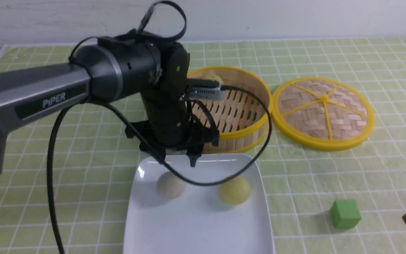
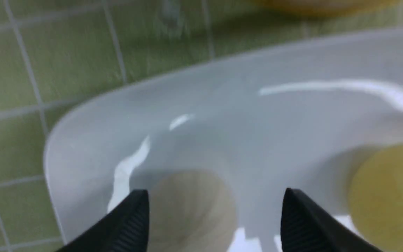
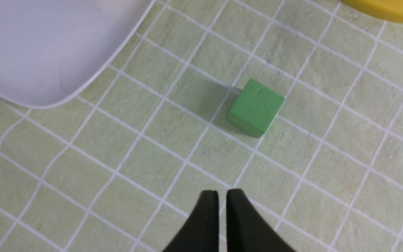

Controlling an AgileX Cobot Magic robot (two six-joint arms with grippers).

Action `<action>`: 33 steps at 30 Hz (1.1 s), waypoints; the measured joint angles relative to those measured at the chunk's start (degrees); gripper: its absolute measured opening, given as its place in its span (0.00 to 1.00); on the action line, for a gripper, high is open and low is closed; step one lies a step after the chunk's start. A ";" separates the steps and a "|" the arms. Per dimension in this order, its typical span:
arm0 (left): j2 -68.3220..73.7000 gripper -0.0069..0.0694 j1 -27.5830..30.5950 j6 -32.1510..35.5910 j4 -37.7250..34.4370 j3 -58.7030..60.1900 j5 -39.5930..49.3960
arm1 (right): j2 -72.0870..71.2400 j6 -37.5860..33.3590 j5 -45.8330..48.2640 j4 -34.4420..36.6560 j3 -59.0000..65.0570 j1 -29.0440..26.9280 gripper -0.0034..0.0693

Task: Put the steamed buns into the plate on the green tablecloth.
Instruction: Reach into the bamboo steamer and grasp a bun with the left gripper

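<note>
The green tablecloth (image 1: 330,173) is covering the whole table, and the plate (image 1: 196,225) is lying on it at the near middle. Two of the steamed buns are resting inside the plate, apart from each other: the greyish-white bun (image 1: 170,186) on the left side and a pale yellow bun (image 1: 235,190) on the right side. The third bun (image 1: 213,78), also pale yellow, is sitting in the bamboo steamer (image 1: 240,109) just behind the plate, and the arm is hiding most of it. The woven lid (image 1: 324,113) is lying flat on the cloth, just beside the steamer on its right.

The left gripper (image 2: 215,192) is hanging over the far part of the plate and pointing down. Its two fingers (image 2: 131,220) are standing wide apart and are holding nothing. In the left wrist view the greyish-white bun is lying on the plate below the gap between them; neither finger is touching it.

The right gripper (image 3: 222,192) is hovering at the right side, well above bare cloth. Its fingers are almost together, with only a thin slit between them, and nothing is in them. A green cube (image 3: 256,106) is sitting on the cloth near it, to the right of the plate.
</note>
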 joint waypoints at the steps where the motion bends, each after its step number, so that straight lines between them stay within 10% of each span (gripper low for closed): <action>1: 0.09 0.77 0.00 -1.40 0.55 -2.75 0.06 | 0.00 0.00 0.00 0.13 0.00 0.00 0.13; 5: 1.86 0.65 0.16 -3.95 1.61 -11.62 1.50 | 0.00 0.00 0.00 0.21 0.00 0.00 0.14; 10: 12.03 0.15 4.56 0.19 -4.64 -32.85 8.11 | 0.00 0.00 0.00 0.55 0.09 0.00 0.15; 13: 18.41 0.10 7.57 3.03 -10.29 -43.37 11.37 | 0.00 0.00 0.00 0.57 0.07 0.00 0.16; 21: 35.03 0.22 9.48 5.92 -13.92 -65.48 12.70 | 0.00 0.06 -0.86 1.33 0.11 0.00 0.16; 26: 39.21 0.50 7.97 5.95 -9.40 -67.65 8.14 | 0.00 0.06 -1.23 1.66 0.11 0.00 0.17; 33: 40.91 0.60 7.12 5.63 -2.45 -67.67 7.62 | 0.00 0.11 -1.23 1.84 0.11 0.00 0.18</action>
